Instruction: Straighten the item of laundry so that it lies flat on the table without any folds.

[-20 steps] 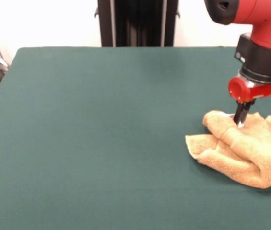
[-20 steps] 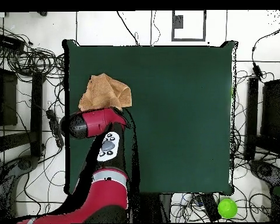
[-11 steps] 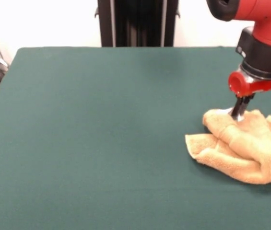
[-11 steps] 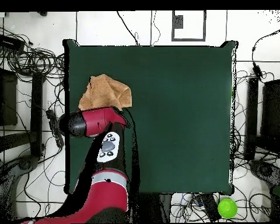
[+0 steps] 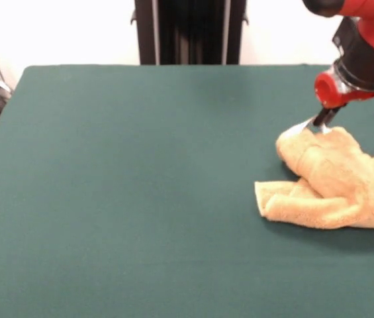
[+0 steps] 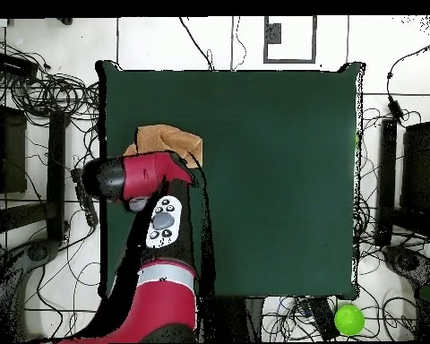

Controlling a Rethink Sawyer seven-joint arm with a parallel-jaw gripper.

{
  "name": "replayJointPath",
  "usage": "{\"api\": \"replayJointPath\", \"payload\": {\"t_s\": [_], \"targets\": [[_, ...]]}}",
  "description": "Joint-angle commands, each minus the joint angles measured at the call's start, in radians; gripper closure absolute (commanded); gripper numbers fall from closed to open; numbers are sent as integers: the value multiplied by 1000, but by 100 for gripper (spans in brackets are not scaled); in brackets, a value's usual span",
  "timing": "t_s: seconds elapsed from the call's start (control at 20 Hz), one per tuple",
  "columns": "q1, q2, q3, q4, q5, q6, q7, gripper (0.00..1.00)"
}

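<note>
In the front view the near strip of the tabletop (image 5: 120,199) showed only its dark green cloth, stretching from the lower edge of the picture up towards the middle. The first thing on it, going back, was the golden-orange towel (image 5: 335,182), lying at the right side and running off the right edge of the picture. It was not flat: its nearest part was a thick folded flap that ended in a rounded corner pointing left, and behind that a second fold rose in a soft hump, with a crease running between the two layers. A shadow lay on the cloth under its near edge.

At the far, upper end of the hump a small pale tip of the towel stood up slightly, and there the end effector (image 5: 319,124) met it. The dark fingers came down at a slant from a red collar under the black and red wrist, and they were pinched together on that raised tip, so the towel's far corner was gripped and a little lifted while the rest lay on the tabletop. Beyond it the green cloth ran on to the far edge.

From overhead the towel (image 6: 169,143) lay near the left edge of the tabletop (image 6: 272,179), about halfway along it, and the red arm (image 6: 133,177) covered the part of it closest to the robot's base, hiding the end effector.
</note>
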Motion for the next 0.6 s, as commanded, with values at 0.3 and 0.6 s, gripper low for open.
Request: {"api": "replayJointPath", "payload": {"t_s": [0.3,0.6], "targets": [[-18,33,82,-85,28,220,135,100],[-48,20,94,-125,25,316,98,100]]}}
